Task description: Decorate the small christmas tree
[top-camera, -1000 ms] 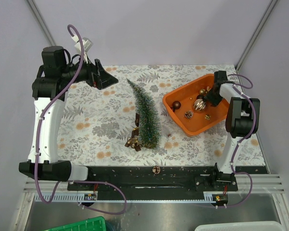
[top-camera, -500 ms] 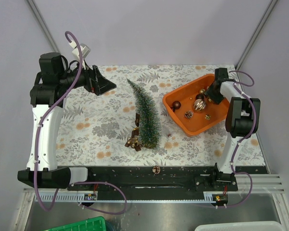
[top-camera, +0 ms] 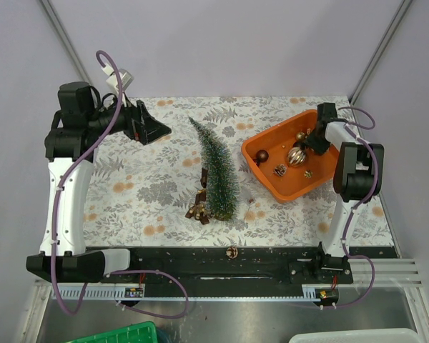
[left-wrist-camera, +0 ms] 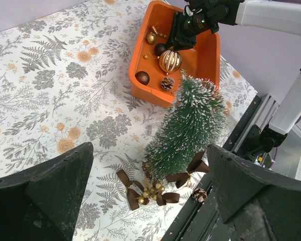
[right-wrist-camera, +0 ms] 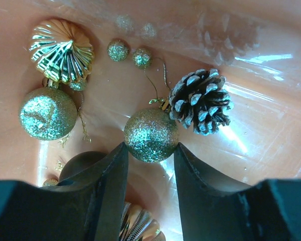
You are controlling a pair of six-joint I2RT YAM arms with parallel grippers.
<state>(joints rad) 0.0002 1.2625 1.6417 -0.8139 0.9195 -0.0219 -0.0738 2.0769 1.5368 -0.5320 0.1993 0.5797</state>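
Over the last second the left arm had drawn its gripper a little back toward its own side of the table, and the right gripper had shifted only slightly inside the tray; the tree had not moved.

The right gripper (right-wrist-camera: 150, 145) reached down into the orange tray (top-camera: 259, 175), its two fingers closed against either side of a gold glitter ball (right-wrist-camera: 150, 133) that rested on the tray floor, apparently pinching it so it could be lifted out as the next decoration. A frosted pine cone (right-wrist-camera: 200, 103) lay touching that ball, with a ribbed gold bauble (right-wrist-camera: 62, 50) and a second glitter ball (right-wrist-camera: 47, 113) near by.

The left gripper (left-wrist-camera: 149, 150) hung high over the far left of the table, fingers spread wide and holding nothing, seemingly kept out of the way.

The small christmas tree (top-camera: 218, 171) stood upright between the arms, just left of the tray, with brown bows (left-wrist-camera: 135, 188) at its foot.
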